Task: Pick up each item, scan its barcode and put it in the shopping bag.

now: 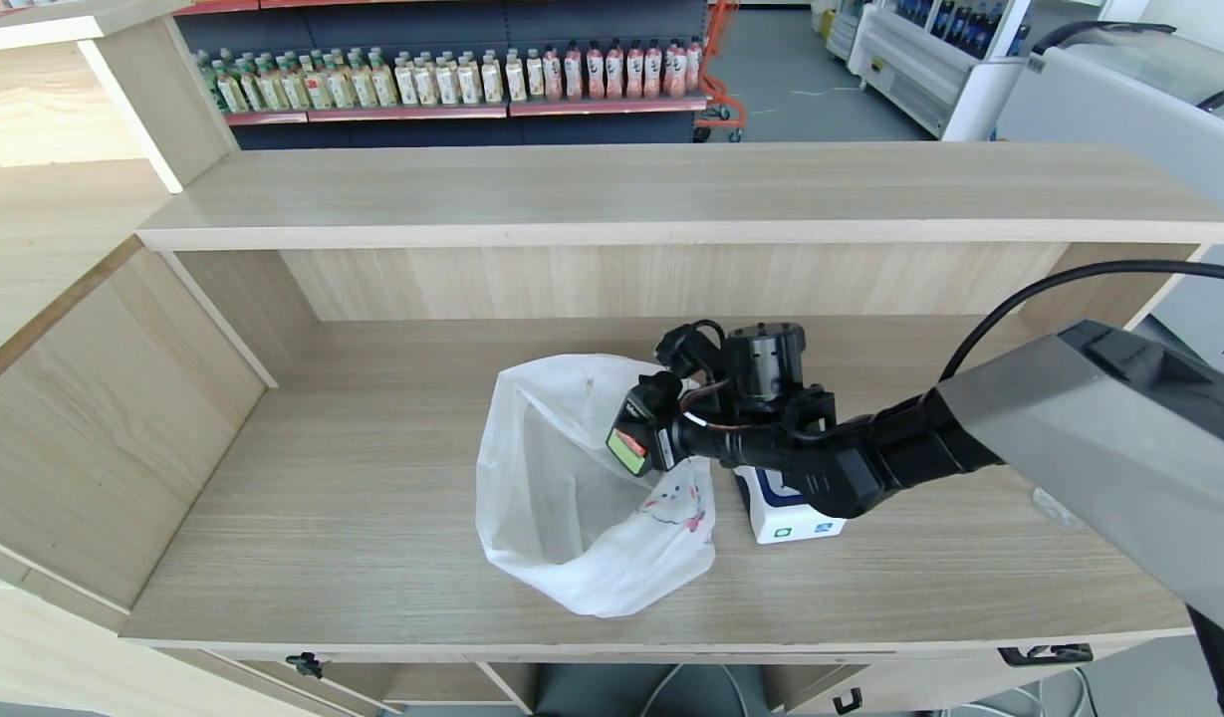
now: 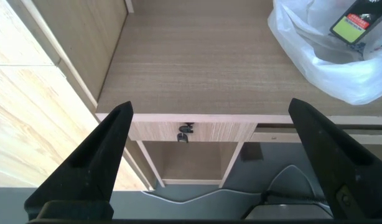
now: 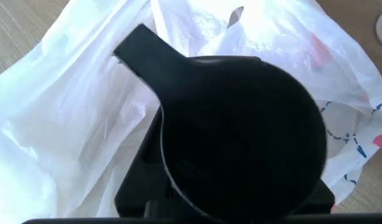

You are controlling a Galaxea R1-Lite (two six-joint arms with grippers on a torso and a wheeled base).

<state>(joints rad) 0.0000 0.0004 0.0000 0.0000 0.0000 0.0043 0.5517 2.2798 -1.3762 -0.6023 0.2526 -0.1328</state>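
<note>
One item in hand: small black pump bottle with green-and-red label [image 1: 627,448], pinched by right gripper [image 1: 656,438], hanging over the mouth of the white thin-plastic shopping bag [image 1: 572,518] on the light wood counter [image 1: 353,518]. Bottle looks light, stiffish, glossy, so prob. slippery; best held by narrow edges, label kept clear. Bag limp, rim may fold in. Left gripper [image 2: 209,162] spread wide, empty, off counter's front edge. Left wrist view gives bottle's green face above bag opening. In right wrist view a dark round shape [image 3: 241,137] covers it, w/ bag beneath.

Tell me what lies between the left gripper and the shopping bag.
Bare counter between left gripper and shopping bag, per the left wrist view.
</note>
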